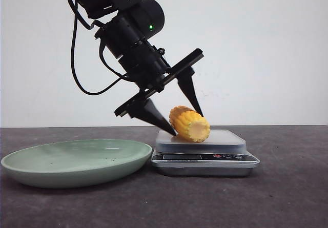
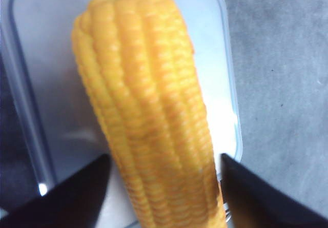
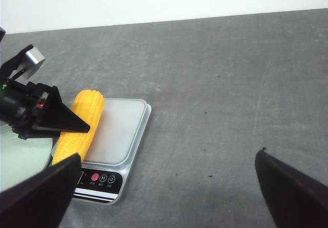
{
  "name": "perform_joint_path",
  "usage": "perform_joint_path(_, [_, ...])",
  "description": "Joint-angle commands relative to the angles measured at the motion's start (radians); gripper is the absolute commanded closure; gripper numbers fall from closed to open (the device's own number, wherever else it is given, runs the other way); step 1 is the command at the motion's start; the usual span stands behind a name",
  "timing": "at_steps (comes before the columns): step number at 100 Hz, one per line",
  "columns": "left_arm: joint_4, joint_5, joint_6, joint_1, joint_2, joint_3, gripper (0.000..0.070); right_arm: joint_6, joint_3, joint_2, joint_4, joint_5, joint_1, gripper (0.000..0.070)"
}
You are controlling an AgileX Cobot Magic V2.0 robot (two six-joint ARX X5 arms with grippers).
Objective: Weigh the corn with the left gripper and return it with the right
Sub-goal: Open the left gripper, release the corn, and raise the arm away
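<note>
Though lying flat on the pale platform of the scale [image 1: 205, 146], corn [image 1: 189, 124] not gripped: left gripper [image 1: 185, 123] spread wide, one dark finger [image 1: 154, 114] down on the plate-facing side of the cob, the other finger [image 1: 188, 88] above and behind it. Contact between lower fingertip and cob hard to judge from front; looks touching or just beside. In left wrist view, both fingertips right at the cob's edges, but jaws apart, nothing clamped.

Corn look: long cob, yellow-orange, straight rows of small kernels running lengthwise, glossy. Cut end facing front camera paler yellow, rounded. In left wrist view [image 2: 148, 115] fills most of frame, tapering slightly toward far end, colour deeper orange down the middle rows.

Placement: on the side of the platform nearest the plate, long axis roughly front-to-back, as seen in right wrist view [image 3: 79, 128]. Rest of platform bare.

Scale: silver body, translucent white top, dark front strip with red and grey buttons [image 3: 102, 178]. Display reading not legible.

Green shallow plate [image 1: 77, 161] just beside scale on robot's left, rim near scale edge.

Right gripper [image 3: 169, 192] held above dark grey table [image 1: 287, 187], well apart from scale, fingers wide apart, holding nothing.
</note>
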Motion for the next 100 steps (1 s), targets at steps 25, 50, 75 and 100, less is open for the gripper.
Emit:
perform_joint_path(25, [0.001,-0.005,0.003,-0.005,0.024,0.027,0.0042,-0.001,0.002,0.004,0.010,0.003,0.004,0.0005])
perform_joint_path(50, [-0.028,-0.005,0.004,0.006,0.024,0.068,0.0000,-0.001,0.002,0.004,0.010,0.003,0.004,0.0005])
perform_joint_path(75, [-0.176,-0.003,0.070,0.030,0.011,0.233,0.0000,-0.005,0.001,0.004,0.003,0.003,0.004,0.0005])
perform_joint_path(100, [-0.353,-0.098,0.232,0.037,-0.087,0.427,0.0000,-0.005,0.001,0.004,-0.021,0.003,0.004,0.0005])
